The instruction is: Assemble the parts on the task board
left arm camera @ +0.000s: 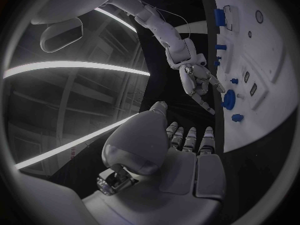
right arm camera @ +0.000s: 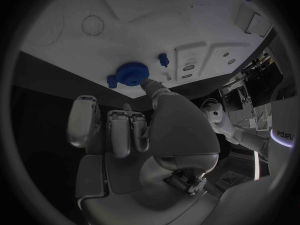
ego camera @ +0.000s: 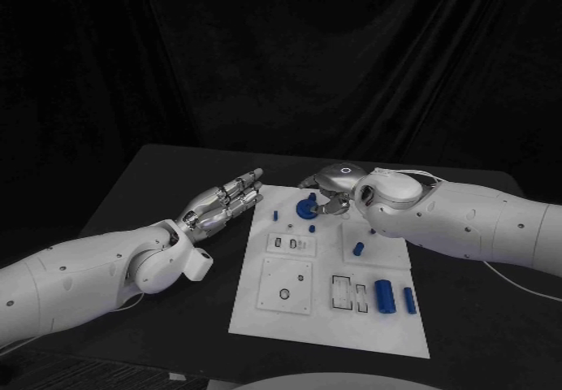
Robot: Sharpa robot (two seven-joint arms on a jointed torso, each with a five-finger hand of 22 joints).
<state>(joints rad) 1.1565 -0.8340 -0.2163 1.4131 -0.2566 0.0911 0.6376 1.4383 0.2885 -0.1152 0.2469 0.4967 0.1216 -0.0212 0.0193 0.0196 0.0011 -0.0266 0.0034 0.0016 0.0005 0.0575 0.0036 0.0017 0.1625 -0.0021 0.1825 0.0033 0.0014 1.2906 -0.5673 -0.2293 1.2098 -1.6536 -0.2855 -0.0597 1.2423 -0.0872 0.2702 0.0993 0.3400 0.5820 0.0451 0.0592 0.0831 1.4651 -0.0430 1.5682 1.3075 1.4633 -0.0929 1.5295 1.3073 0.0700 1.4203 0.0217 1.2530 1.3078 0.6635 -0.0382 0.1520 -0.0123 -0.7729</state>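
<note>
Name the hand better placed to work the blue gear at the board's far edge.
Right. The right hand hovers over the blue gear, one of its fingers touching it. The left hand lies open beside the task board, off the gear.

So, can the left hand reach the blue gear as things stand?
Probably not freely: the right hand is at the gear, one fingertip touching it. The left hand is open beside the board.

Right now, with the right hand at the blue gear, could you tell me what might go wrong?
1. The right hand has one fingertip at the rim of the blue gear; a push could skid or tip it.
2. A small blue peg stands close by and might be knocked.
3. The left hand hovers open beside the task board, not steadying it, so the board may shift.
</note>
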